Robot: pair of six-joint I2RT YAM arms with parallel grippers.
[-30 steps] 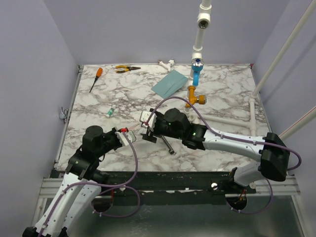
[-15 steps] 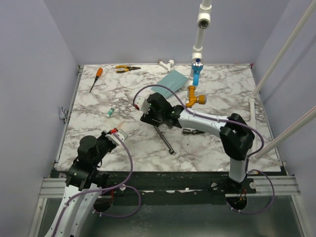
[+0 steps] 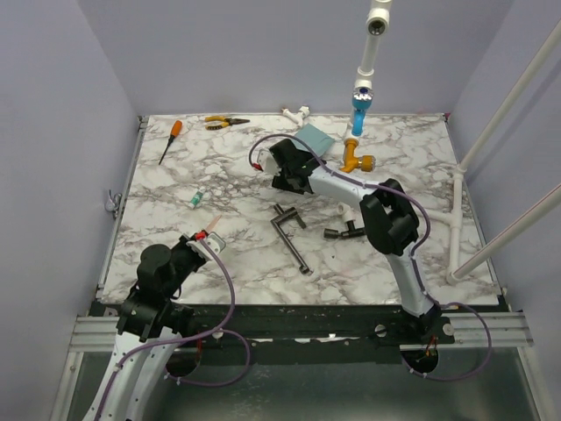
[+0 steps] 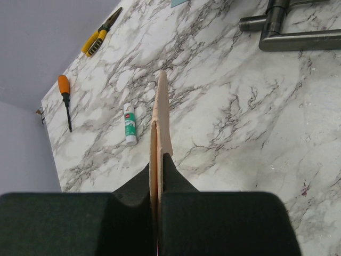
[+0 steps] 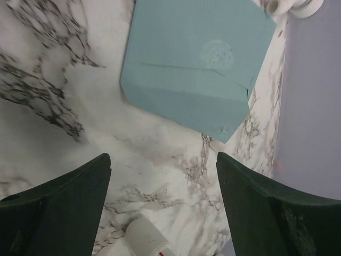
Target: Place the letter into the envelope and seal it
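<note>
The envelope [image 5: 192, 64] lies just ahead of the wide-apart right end effector [image 5: 160, 160], long side crosswise; the left end effector [image 4: 156, 160], well back, clamps the letter [image 4: 160, 114].

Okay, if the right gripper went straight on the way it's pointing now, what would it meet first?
Probably the envelope, lying flat on the table just ahead of the open right gripper. Depth is unclear, so it might touch bare marble slightly short of its near edge first.
</note>
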